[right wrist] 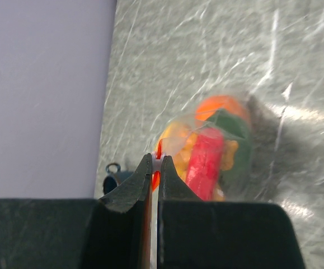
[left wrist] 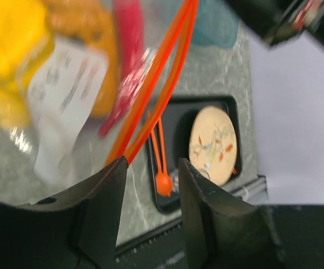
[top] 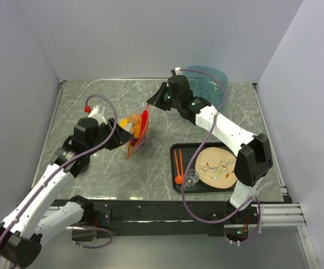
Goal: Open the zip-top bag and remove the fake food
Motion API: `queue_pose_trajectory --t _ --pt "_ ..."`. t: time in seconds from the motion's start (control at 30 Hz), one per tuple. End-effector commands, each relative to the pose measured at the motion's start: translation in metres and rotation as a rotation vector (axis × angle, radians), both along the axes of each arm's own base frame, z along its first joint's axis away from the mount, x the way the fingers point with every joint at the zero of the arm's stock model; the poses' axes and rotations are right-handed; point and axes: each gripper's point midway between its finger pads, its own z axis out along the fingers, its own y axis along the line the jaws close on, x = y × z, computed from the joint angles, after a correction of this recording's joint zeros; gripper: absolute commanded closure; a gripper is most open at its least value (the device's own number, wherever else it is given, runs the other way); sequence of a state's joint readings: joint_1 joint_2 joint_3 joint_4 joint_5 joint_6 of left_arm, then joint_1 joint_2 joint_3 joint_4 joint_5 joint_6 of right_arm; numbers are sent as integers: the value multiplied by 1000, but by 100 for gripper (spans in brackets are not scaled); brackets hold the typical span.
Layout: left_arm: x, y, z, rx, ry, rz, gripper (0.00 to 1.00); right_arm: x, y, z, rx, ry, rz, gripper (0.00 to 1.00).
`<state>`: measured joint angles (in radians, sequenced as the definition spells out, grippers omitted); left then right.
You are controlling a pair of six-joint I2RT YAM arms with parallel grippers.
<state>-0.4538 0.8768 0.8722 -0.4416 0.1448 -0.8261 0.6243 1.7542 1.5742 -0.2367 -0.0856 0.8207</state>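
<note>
The zip-top bag [top: 138, 133] hangs above the table's middle, clear with an orange-red zip strip [left wrist: 163, 73]. Fake food [top: 132, 122] fills it: a red piece [right wrist: 203, 159], yellow [left wrist: 8, 45], orange and green pieces. My right gripper [right wrist: 155, 159] is shut on the white slider at the strip's top end and holds the bag up; it sits at the bag's upper corner [top: 149, 106]. My left gripper [left wrist: 153, 165] is beside the bag's lower left, open, with nothing between its fingers. The strip's lower end reaches the tip of its left finger [left wrist: 114, 174].
A black tray [top: 175, 150] at the front right holds a tan plate [top: 217, 166], a thin orange spoon [top: 179, 168] and a small clear cup [top: 192, 177]. A translucent blue tub [top: 209, 81] stands at the back, behind the right arm.
</note>
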Motion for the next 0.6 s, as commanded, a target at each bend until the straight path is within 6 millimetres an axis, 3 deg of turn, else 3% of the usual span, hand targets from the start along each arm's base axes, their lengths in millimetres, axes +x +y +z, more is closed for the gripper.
queue_pose_trajectory --t 0.0,0.07,0.2,0.57 --pt "32 2 23 130 -97 18 52 -9 8 53 41 -96 13 100" --pt "40 -1 32 171 -118 23 52 -11 12 56 41 -100 21 100" --pt "56 1 19 327 -98 43 50 -13 14 56 29 -103 29 100" --pt "63 17 1 513 -83 132 51 -11 16 57 19 -113 43 100"
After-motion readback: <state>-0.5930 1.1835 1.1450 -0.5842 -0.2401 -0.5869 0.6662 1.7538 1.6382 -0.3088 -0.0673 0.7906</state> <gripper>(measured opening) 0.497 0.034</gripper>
